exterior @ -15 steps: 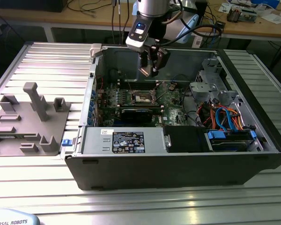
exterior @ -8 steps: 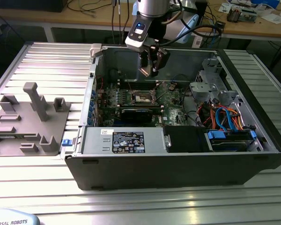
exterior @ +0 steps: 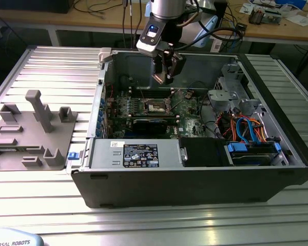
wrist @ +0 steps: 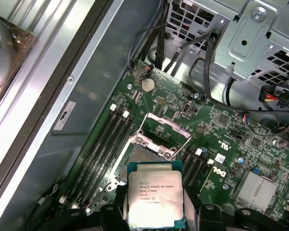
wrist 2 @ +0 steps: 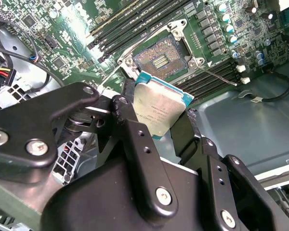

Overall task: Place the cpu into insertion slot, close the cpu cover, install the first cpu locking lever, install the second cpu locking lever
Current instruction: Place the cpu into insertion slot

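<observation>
My gripper (exterior: 164, 77) hangs inside the open computer case, above the green motherboard (exterior: 187, 117). It is shut on the cpu (wrist 2: 160, 108), a flat square chip with a silvery top, held by two opposite edges (wrist: 155, 198). The black fingers (wrist 2: 130, 132) flank it in both wrist views. The insertion slot (wrist: 140, 156) lies bare just beyond the chip, its contact field showing (wrist 2: 160, 58). The cpu cover (wrist: 160, 134) stands swung up at the slot's far side. Thin wire levers (wrist 2: 216, 76) stick out beside the socket. The chip is above the slot, not touching it.
Long black memory slots (wrist: 103, 144) run on both sides of the socket. A black card (exterior: 154, 124), a power supply (exterior: 136, 154) and a drive bay with blue and orange cables (exterior: 249, 130) fill the case. A grey fixture (exterior: 33, 133) sits on the ribbed table at the exterior view's left.
</observation>
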Tool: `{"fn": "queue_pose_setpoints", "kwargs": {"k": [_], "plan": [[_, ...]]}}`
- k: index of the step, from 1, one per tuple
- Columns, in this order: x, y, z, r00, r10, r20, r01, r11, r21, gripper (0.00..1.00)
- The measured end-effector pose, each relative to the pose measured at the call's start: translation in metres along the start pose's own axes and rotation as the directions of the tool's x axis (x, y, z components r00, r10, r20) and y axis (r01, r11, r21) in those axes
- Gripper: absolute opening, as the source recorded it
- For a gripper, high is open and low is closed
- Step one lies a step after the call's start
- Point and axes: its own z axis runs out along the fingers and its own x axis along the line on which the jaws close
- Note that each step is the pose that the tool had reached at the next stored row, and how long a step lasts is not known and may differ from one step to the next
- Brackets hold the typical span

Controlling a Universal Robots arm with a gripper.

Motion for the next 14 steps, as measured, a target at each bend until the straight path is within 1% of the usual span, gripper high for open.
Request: {"fn": "queue_pose_setpoints", "kwargs": {"k": [10, 11, 14], "plan": [[0.0, -0.0001, 0.0006, 0.9998, 0.021, 0.0025, -0.021, 0.9998, 0.0005, 0.54], [0.0, -0.0001, 0.0007, 0.9997, 0.023, 0.0034, -0.023, 0.9997, 0.0008, 0.54], [0.0, -0.0001, 0.0007, 0.9995, 0.029, 0.0095, -0.029, 0.9996, 0.0038, 0.54]]}}
